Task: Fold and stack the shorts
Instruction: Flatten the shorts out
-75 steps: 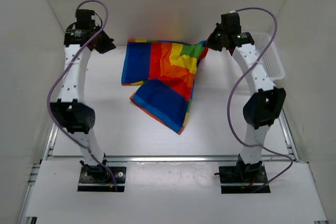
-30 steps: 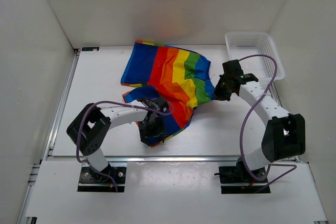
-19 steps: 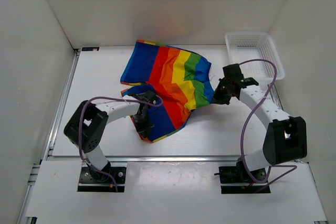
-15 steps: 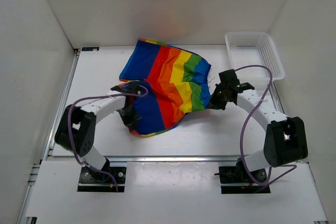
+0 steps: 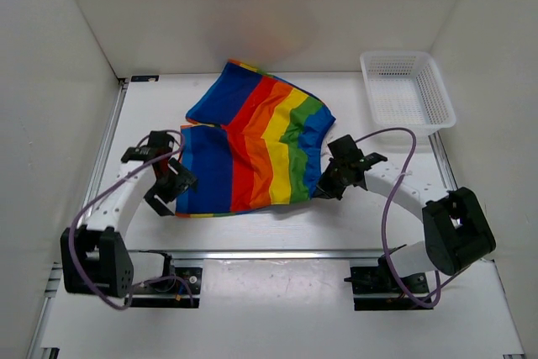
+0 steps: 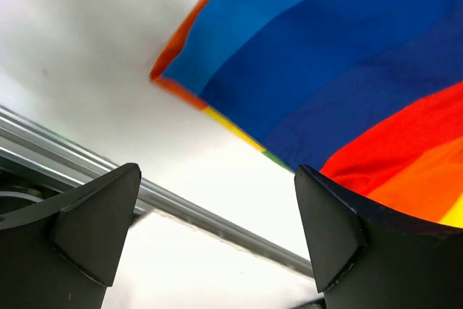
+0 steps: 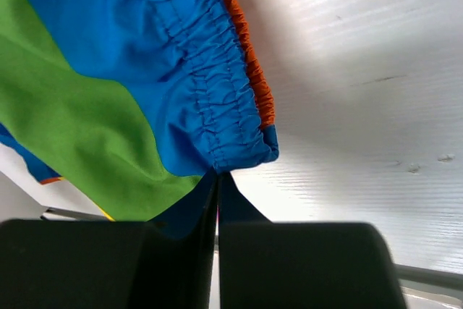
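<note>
Dragged toward me, the thin rainbow-striped fabric shorts [image 5: 252, 153] lie flatter; my left gripper [image 5: 170, 191] has released, jaws wide; my right gripper [image 5: 323, 189] stays clamped on them.

rainbow-striped shorts [image 5: 252, 153], spread flat, table centre

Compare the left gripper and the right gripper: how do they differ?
The left gripper is open and holds nothing; the right gripper is shut on a waistband corner of the shorts. The left gripper sits beside their left edge, the right gripper at their right edge. Both hang low over the table.
</note>
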